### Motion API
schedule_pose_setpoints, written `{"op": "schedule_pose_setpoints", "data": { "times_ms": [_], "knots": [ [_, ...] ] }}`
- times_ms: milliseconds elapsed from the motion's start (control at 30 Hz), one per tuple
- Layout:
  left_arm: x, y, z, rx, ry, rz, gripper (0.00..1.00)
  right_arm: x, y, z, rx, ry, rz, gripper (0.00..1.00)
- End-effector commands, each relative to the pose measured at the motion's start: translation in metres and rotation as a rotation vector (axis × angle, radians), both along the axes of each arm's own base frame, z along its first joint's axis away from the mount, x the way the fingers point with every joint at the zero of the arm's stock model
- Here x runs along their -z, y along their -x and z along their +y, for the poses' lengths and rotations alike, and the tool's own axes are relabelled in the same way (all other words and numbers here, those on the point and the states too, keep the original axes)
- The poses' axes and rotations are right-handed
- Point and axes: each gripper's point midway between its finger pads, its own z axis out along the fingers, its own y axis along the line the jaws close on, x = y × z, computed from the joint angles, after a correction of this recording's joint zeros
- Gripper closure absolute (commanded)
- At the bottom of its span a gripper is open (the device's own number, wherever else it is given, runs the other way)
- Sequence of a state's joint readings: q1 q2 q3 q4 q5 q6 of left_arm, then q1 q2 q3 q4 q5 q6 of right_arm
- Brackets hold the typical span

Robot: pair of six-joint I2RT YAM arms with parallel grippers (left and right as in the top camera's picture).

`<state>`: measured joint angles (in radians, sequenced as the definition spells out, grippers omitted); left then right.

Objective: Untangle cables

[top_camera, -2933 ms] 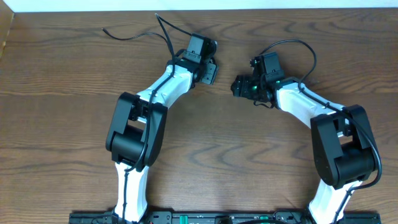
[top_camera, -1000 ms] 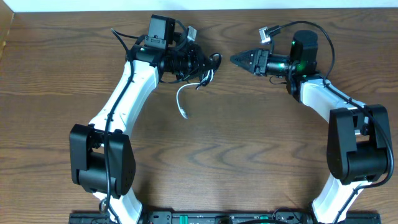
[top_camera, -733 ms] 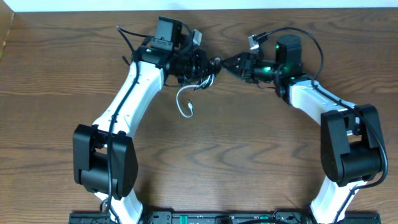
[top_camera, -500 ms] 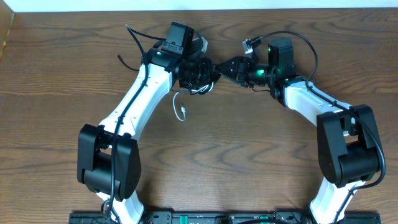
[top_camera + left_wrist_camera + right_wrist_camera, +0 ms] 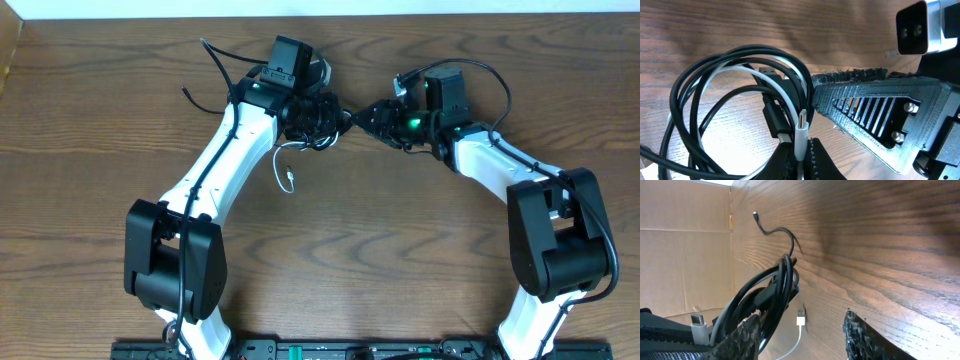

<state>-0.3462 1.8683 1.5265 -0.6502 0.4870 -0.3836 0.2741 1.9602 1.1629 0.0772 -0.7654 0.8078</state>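
Currently pinching the white cable (image 5: 801,122) with the left gripper (image 5: 802,150), fingers pressed together on it just under its upright, silver-tipped plug. Holding up with it a loose bundle of loops, with the black cable (image 5: 774,116) circling through and around the white one and its dark plug sitting just beside the white plug. Not showing, from any view, whether the black strands are also being nipped between those fingers.

Hanging the bundle over the wooden table (image 5: 400,250), toward the far edge and about midway between the two arms, as seen from overhead. Letting a white tail (image 5: 283,165) drop from the bundle on the left arm's side, ending in a small plug close to the tabletop; touching the wood or just clear of it, not possible to tell. Letting a black tail (image 5: 782,232) curl away the other way, arching up to a tiny plug end in the right wrist view.

Pointing the right gripper (image 5: 362,118) at the bundle from the opposite side, tips a little short of and below the left gripper's tips. Standing with jaws spread apart, the black loops lying against one finger (image 5: 740,340) and the other finger well clear over bare wood. Lying, in the left wrist view, with one latticed finger alongside the outermost black loop, touching or nearly touching.
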Motion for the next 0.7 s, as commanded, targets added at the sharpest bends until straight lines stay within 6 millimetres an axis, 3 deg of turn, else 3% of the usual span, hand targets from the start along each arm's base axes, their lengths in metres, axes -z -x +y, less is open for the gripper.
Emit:
{"op": "schedule_pose_setpoints", "data": {
  "times_ms": [0, 200, 367, 500, 633, 667],
  "knots": [
    [0.002, 0.001, 0.001, 0.017, -0.016, -0.011, 0.93, -0.011, 0.001, 0.006, -0.013, 0.010, -0.045, 0.51],
    [0.003, 0.006, -0.008, 0.040, -0.017, -0.012, 0.92, 0.001, 0.006, 0.012, 0.007, 0.067, -0.021, 0.51],
    [0.006, 0.005, -0.009, 0.028, -0.073, -0.033, 0.93, 0.010, 0.011, 0.013, 0.018, 0.110, 0.006, 0.60],
    [0.005, 0.002, -0.008, 0.008, -0.063, -0.033, 0.93, 0.017, 0.015, 0.009, 0.016, 0.144, 0.019, 0.73],
    [-0.001, -0.009, -0.007, -0.040, -0.020, -0.043, 0.93, 0.025, 0.019, 0.003, 0.014, 0.186, 0.034, 0.99],
    [-0.003, -0.011, -0.008, -0.039, -0.007, -0.050, 0.93, 0.027, 0.019, 0.002, 0.013, 0.196, 0.035, 0.99]
  ]
}}
